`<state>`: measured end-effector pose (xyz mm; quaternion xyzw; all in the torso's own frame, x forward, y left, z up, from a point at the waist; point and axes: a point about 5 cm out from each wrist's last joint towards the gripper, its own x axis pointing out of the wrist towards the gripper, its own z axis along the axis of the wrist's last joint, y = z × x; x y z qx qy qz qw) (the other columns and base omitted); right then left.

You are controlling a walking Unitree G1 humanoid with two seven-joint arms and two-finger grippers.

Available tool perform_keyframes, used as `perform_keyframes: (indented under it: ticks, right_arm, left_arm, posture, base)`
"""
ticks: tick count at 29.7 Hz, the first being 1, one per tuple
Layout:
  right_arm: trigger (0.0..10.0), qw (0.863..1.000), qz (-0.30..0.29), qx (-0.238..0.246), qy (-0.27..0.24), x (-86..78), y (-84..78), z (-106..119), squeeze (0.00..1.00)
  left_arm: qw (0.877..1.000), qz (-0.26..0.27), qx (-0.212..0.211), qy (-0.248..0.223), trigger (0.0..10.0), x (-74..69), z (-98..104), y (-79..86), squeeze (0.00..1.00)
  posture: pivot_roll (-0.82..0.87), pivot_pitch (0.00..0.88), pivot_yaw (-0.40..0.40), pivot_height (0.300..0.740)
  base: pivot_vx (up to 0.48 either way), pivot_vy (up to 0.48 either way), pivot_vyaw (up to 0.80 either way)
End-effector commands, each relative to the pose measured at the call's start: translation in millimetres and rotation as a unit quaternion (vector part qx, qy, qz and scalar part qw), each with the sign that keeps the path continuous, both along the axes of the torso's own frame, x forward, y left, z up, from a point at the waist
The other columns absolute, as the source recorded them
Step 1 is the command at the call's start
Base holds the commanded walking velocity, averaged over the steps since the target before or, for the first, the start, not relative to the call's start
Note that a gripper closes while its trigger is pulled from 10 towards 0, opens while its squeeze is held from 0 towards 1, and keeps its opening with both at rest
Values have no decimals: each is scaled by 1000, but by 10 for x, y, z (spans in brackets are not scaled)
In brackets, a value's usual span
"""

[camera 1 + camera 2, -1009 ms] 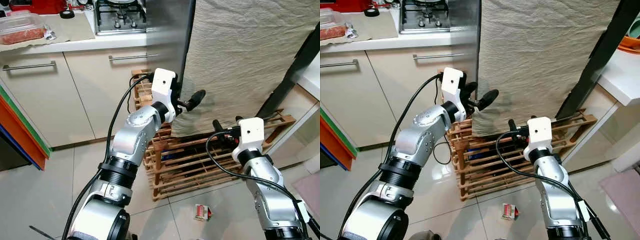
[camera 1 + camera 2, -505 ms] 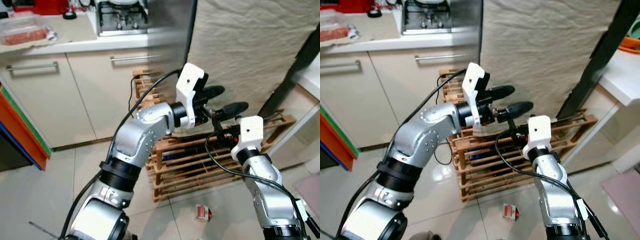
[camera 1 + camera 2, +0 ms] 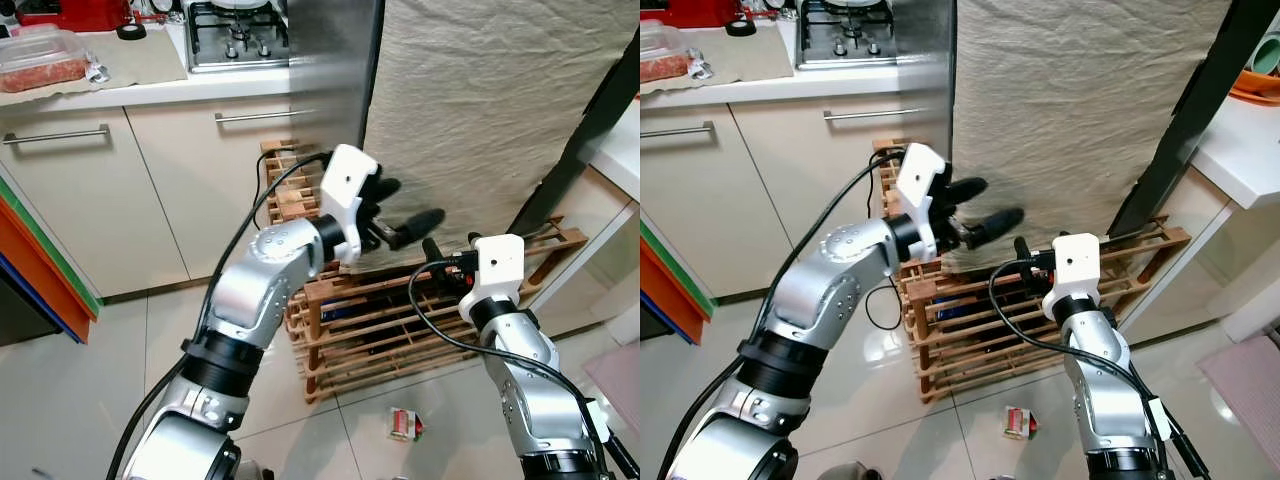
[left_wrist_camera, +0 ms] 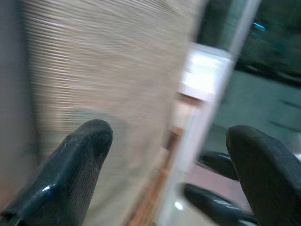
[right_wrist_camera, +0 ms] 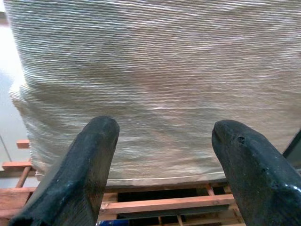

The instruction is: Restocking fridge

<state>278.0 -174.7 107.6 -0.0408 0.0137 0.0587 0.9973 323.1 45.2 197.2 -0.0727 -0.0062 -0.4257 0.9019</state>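
Grippers raised before cloth-draped fridge front

Fridge (image 3: pixel 335 60) stands as the steel-grey upright panel right of the counter; a beige ribbed cloth (image 3: pixel 490 110) hangs over the surface just right of that panel, down to the wooden rack (image 3: pixel 370 320). Use the rack as landmark.

Left gripper (image 3: pixel 400 212) is held above the rack's left half, in front of the cloth's lower left corner, close to it; contact cannot be told. Its two black fingers stand apart, nothing between them; left wrist view is blurred, showing cloth beyond the spread fingertips (image 4: pixel 89 141).

Right gripper (image 5: pixel 162 155) sits above the rack's middle, just right of and below the left gripper, aimed at the cloth's bottom hem. Fingers spread wide, empty, cloth and rack slats visible through the gap. White wrist housing (image 3: pixel 497 263) is near the left gripper's tips, apart from them.

Fridge panel lies up and left of both grippers, above the rack's left end, not touched by either.

Small red-and-white packet (image 3: pixel 404 424) lies on the tiled floor (image 3: pixel 110 360) in front of the rack. Counter (image 3: pixel 140 85) left of the fridge carries a gas hob (image 3: pixel 235 30) and a clear tub of red stuff (image 3: pixel 42 58).
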Motion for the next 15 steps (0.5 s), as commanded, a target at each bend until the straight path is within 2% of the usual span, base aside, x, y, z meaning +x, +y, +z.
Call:
perform_keyframes:
  ticks: [1, 3, 4, 6, 7, 14, 15]
  right_arm:
    - [10000, 1000, -18, 10, -1, -12, -80, -10, 0]
    - [10000, 1000, -19, 12, -2, -14, -84, -10, 0]
    - [10000, 1000, -20, 13, -3, -11, -81, -12, 0]
    - [10000, 1000, -19, 14, -2, -6, -74, -15, 0]
    - [10000, 1000, -16, 14, 0, 9, -54, -18, 0]
    - [10000, 1000, -13, 14, 5, 42, -20, -31, 0]
    - [10000, 1000, -13, 12, 6, 44, -18, -35, 0]
  left_arm:
    - [999, 45, -8, -14, 10000, 22, 36, 148, 0]
    - [998, 56, -10, -13, 10000, 28, 30, 188, 0]
    - [996, 89, -21, -6, 10000, 55, 5, 279, 0]
    - [994, 104, -15, -8, 10000, 72, -13, 312, 0]
    - [992, 123, -6, -8, 10000, 93, -47, 343, 0]
    - [988, 153, 17, -12, 10000, 166, -89, 359, 0]
    - [987, 162, 23, -12, 10000, 185, -98, 362, 0]
  posture:
    - [35, 16, -8, 740]
    - [35, 16, -8, 740]
    - [45, 14, -6, 740]
    - [47, 12, -5, 740]
    - [51, 7, -5, 740]
    - [55, 0, -5, 740]
    - [53, 0, -4, 740]
  base:
    - [0, 0, 0]
    - [0, 0, 0]
    - [0, 0, 0]
    - [0, 0, 0]
    - [0, 480, -469]
    - [0, 480, -791]
    - [0, 0, -788]
